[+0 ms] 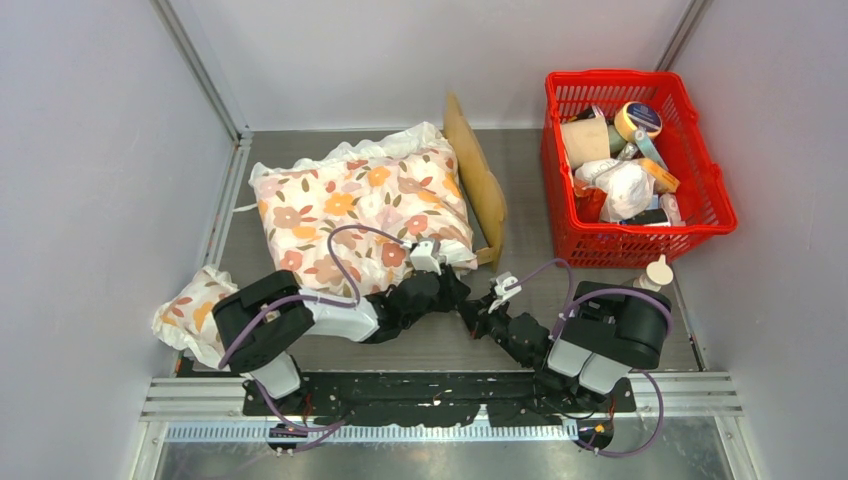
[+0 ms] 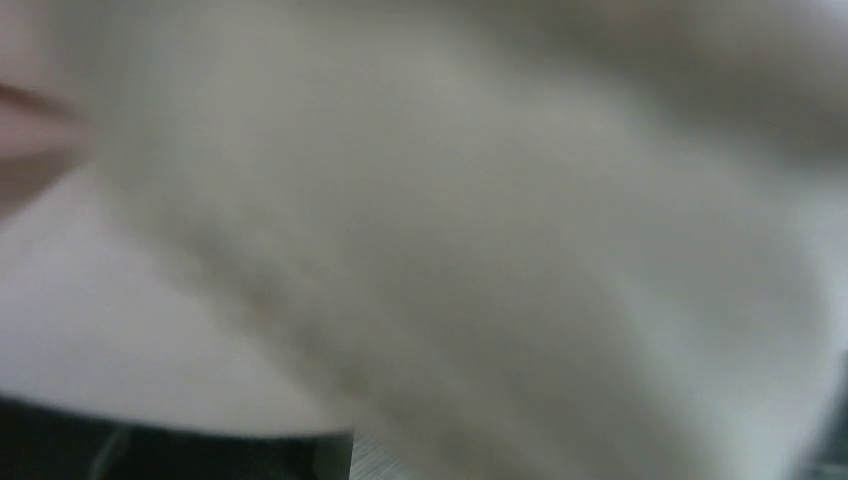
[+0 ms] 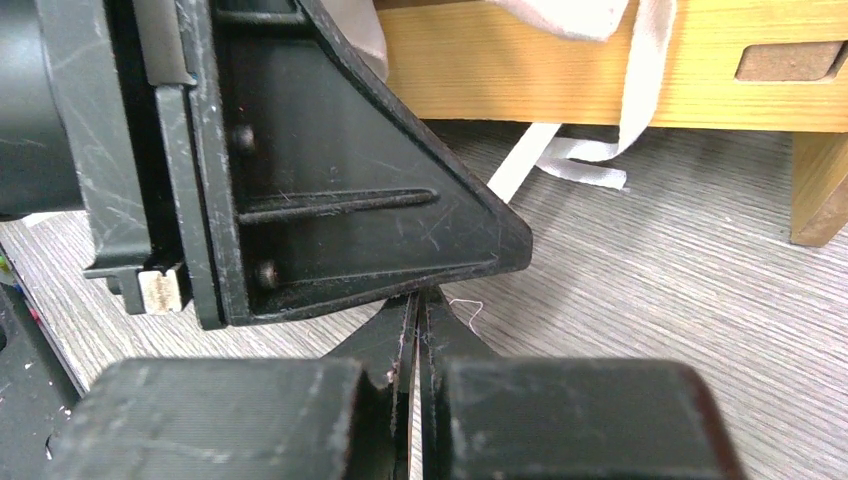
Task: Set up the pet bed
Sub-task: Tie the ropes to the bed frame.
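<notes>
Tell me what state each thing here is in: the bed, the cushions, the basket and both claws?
pet bed, upright, mostly covered by the big floral cushion.
big floral cushion, lying on the bed, rumpled.
small floral cushion, lying off the bed, far left.
red basket, upright, full of odds and ends.
left gripper, at the big cushion's near corner; open or shut unclear.
right gripper, shut, apparently holding a white tie.

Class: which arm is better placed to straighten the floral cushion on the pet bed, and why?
Left, probably. The left tool sits at the near corner of the floral cushion, fabric filling its wrist view. The right tool is shut, beside the pet bed.
</notes>
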### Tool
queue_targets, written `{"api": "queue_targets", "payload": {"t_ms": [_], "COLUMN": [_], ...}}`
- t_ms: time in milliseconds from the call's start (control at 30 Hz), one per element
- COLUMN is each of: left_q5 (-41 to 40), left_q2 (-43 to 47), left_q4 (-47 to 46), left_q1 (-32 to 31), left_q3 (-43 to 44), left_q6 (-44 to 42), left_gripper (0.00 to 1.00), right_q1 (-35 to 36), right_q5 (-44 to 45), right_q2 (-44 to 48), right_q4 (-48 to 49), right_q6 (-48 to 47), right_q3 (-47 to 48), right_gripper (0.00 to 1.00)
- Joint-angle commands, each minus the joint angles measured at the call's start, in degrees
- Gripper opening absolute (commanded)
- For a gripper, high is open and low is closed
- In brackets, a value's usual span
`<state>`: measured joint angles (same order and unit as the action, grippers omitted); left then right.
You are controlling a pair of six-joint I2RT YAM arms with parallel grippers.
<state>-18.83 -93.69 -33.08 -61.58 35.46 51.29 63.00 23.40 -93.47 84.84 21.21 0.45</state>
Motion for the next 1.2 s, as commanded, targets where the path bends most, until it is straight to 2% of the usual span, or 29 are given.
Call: {"api": "queue_targets", "payload": {"t_ms": [0, 33, 100, 133, 200, 233, 267, 300, 333, 367, 433, 500, 600, 733, 800, 933, 1000, 1067, 1167], "left_q5": [1.5, 1.8, 3.5, 4.4, 5.3, 5.1, 4.5, 3.7, 2.9, 2.4, 1.1, 0.2, 0.1, -1.2, -1.7, -3.2, -2.5, -1.8, -1.6], "left_q2": [-1.1, -1.4, -2.4, -2.9, -3.6, -3.6, -3.4, -2.9, -2.2, -1.3, 0.8, 2.7, 4.4, 6.5, 7.5, 9.6, 10.1, 10.1, 10.0], "left_q4": [-1.3, -2.5, -6.0, -8.0, -12.4, -14.4, -15.4, -15.3, -15.1, -15.0, -13.8, -13.2, -13.2, -14.5, -15.1, -15.0, -15.0, -15.1, -15.1], "left_q1": [0.8, 0.8, 1.3, 1.6, 1.9, 1.9, 2.0, 1.9, 2.0, 2.0, 1.9, 1.9, 1.8, 1.6, 1.6, 1.6, 1.5, 1.5, 1.1], "left_q3": [-0.3, -0.6, -1.2, -1.7, -3.1, -4.0, -4.8, -5.5, -6.2, -7.0, -8.4, -9.8, -11.8, -15.4, -16.9, -18.7, -18.6, -18.0, -17.1], "left_q6": [2.1, 2.1, 1.6, 1.6, 1.7, 1.6, 1.6, 1.3, 1.1, 0.2, -0.8, -1.1, -1.1, -0.8, -1.1, -2.5, -2.9, -2.9, -3.0], "left_gripper": [0.4, 0.39, 0.31, 0.24, 0.01, 0.0, 0.0, 0.0, 0.0, 0.0, 0.0, 0.0, 0.0, 0.0, 0.0, 0.0, 0.0, 0.0, 0.0], "right_q1": [0.9, 1.0, 1.2, 1.2, 1.2, 1.2, 1.2, 1.2, 1.2, 1.2, 1.3, 1.3, 1.3, 1.3, 1.3, 1.2, 1.2, 1.1, -0.4], "right_q5": [-0.1, -0.1, -0.2, -0.2, -0.2, 0.0, 0.7, 0.9, 1.2, 1.1, 0.9, 1.3, 4.6, 10.2, 11.8, 13.5, 13.7, 14.5, 14.6], "right_q2": [0.9, 1.0, 1.0, 1.0, 1.1, 1.3, 1.5, 2.4, 3.9, 4.8, 8.7, 14.4, 26.8, 43.0, 47.6, 48.7, 47.3, 45.9, 43.4], "right_q4": [7.9, 7.9, 7.9, 7.9, 7.8, 7.7, 7.5, 7.3, 6.4, 5.5, 0.0, -11.2, -33.8, -55.4, -63.3, -75.8, -79.1, -80.4, -76.2], "right_q6": [0.4, 0.4, 0.5, 0.6, 1.0, 1.3, 2.2, 2.6, 3.2, 3.4, 3.9, 4.3, 4.3, 5.0, 3.0, -2.9, -4.2, -2.7, 0.8], "right_q3": [-5.9, -6.0, -6.0, -6.0, -5.9, -5.9, -6.0, -6.1, -6.1, -5.7, -4.3, -0.8, 3.8, 9.2, 12.6, 20.6, 22.7, 22.7, 19.7], "right_gripper": [0.05, 0.05, 0.05, 0.05, 0.06, 0.1, 0.15, 0.27, 0.32, 0.44, 0.51, 0.53, 0.54, 0.53, 0.54, 0.58, 0.59, 0.56, 0.49]}}
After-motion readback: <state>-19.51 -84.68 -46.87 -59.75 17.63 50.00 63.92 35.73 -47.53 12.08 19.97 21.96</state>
